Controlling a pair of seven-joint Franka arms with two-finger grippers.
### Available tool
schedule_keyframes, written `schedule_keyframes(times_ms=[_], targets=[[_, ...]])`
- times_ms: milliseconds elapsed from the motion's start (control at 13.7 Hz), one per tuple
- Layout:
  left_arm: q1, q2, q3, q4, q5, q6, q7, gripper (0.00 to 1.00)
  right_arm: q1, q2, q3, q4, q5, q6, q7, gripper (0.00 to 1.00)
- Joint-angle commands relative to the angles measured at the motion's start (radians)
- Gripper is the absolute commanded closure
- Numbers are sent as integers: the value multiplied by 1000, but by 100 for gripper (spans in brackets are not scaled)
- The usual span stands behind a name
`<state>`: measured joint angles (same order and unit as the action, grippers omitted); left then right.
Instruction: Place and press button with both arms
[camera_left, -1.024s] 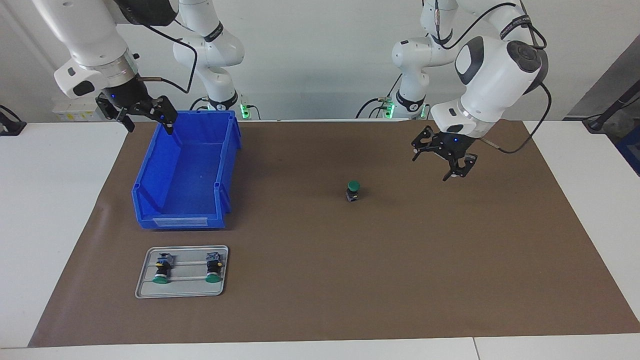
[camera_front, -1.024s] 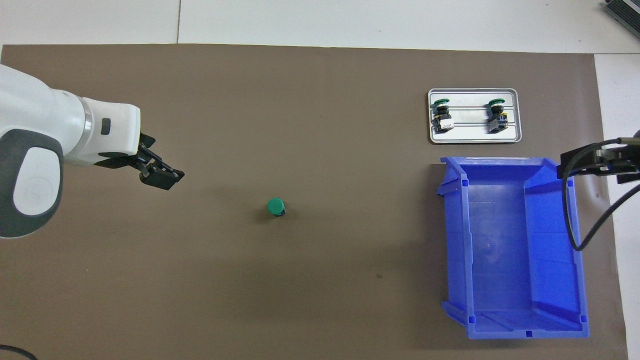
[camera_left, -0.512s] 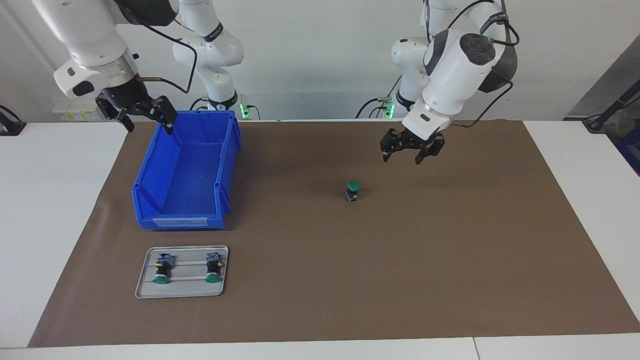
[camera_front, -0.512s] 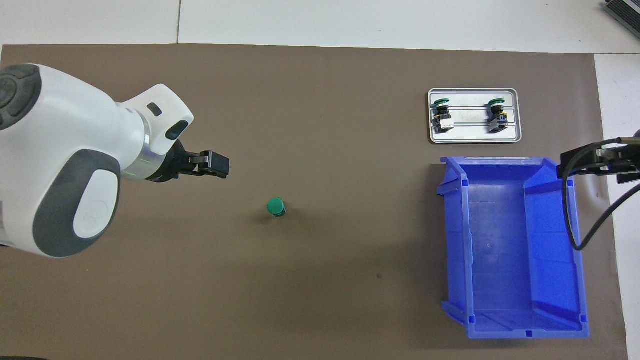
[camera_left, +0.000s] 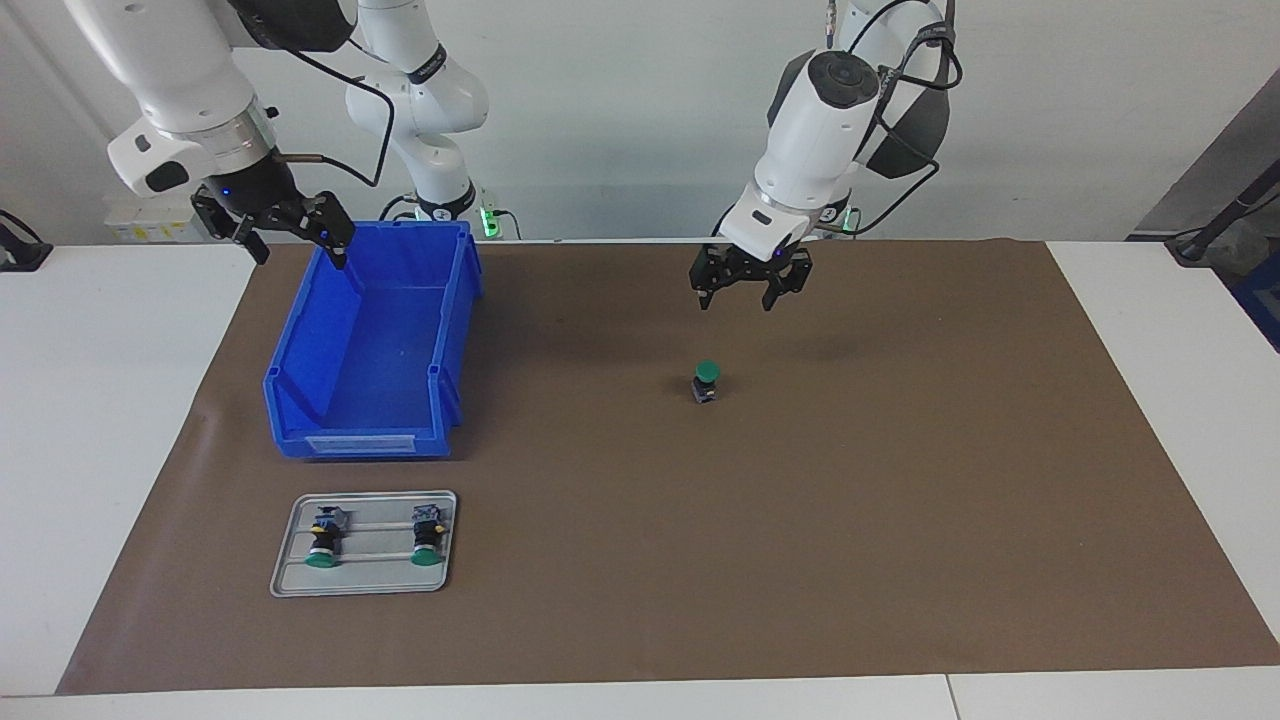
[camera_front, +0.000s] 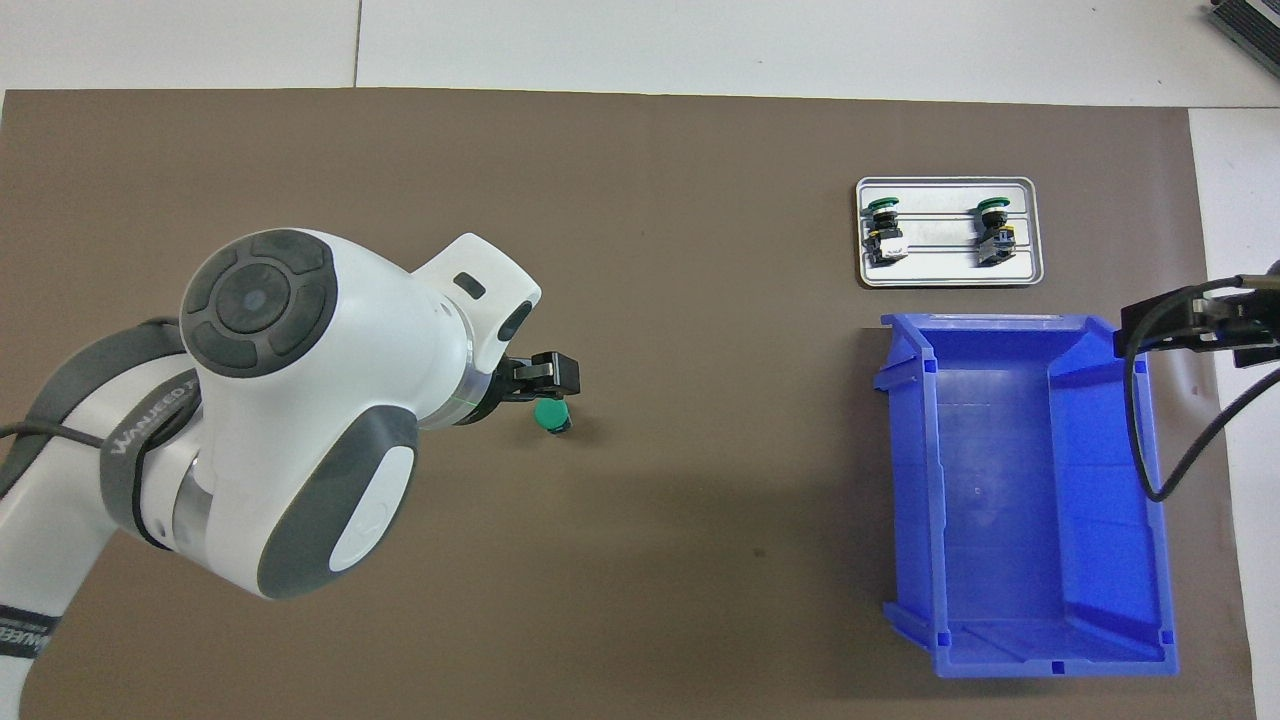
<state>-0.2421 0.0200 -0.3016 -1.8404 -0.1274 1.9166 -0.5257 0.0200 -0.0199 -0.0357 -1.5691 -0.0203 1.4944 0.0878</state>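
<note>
One button (camera_left: 706, 381) stands upright on the brown mat, green cap up, about mid-table; it also shows in the overhead view (camera_front: 551, 413). My left gripper (camera_left: 738, 298) hangs open and empty in the air over the mat, just beside the button and well above it. In the overhead view the left gripper (camera_front: 545, 385) partly overlaps the cap. My right gripper (camera_left: 292, 238) is open and empty, held over the blue bin's rim at the right arm's end; it shows at the frame's edge in the overhead view (camera_front: 1198, 333). The right arm waits.
A blue bin (camera_left: 370, 340) stands open toward the right arm's end (camera_front: 1010, 480). A small metal tray (camera_left: 365, 583), farther from the robots than the bin, holds two more green-capped buttons (camera_left: 322, 540) (camera_left: 428, 538) lying on their sides. The tray's rim also shows overhead (camera_front: 950, 278).
My left arm has swung from the left arm's end of the mat toward the middle, bringing its gripper over the mat beside the button. The button, the bin, the tray and the right arm have not moved.
</note>
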Motion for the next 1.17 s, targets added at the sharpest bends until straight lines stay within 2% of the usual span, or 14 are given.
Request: schedule_keyframes(times_ms=[0, 439, 659, 878, 1098], targets=[[-13, -29, 12, -75, 48, 44, -22, 35, -6, -18, 4, -19, 3, -3, -26, 0], [-57, 35, 12, -89, 111, 117, -86, 37, -6, -18, 4, -19, 3, -3, -28, 0], [-98, 98, 12, -82, 111, 173, -122, 49, -6, -18, 4, -19, 3, -3, -26, 0], [-98, 109, 12, -89, 152, 165, -120, 50, -6, -18, 4, -19, 3, -3, -28, 0], [-94, 121, 12, -109, 152, 208, -119, 66, -6, -18, 4, -19, 3, -3, -26, 0]])
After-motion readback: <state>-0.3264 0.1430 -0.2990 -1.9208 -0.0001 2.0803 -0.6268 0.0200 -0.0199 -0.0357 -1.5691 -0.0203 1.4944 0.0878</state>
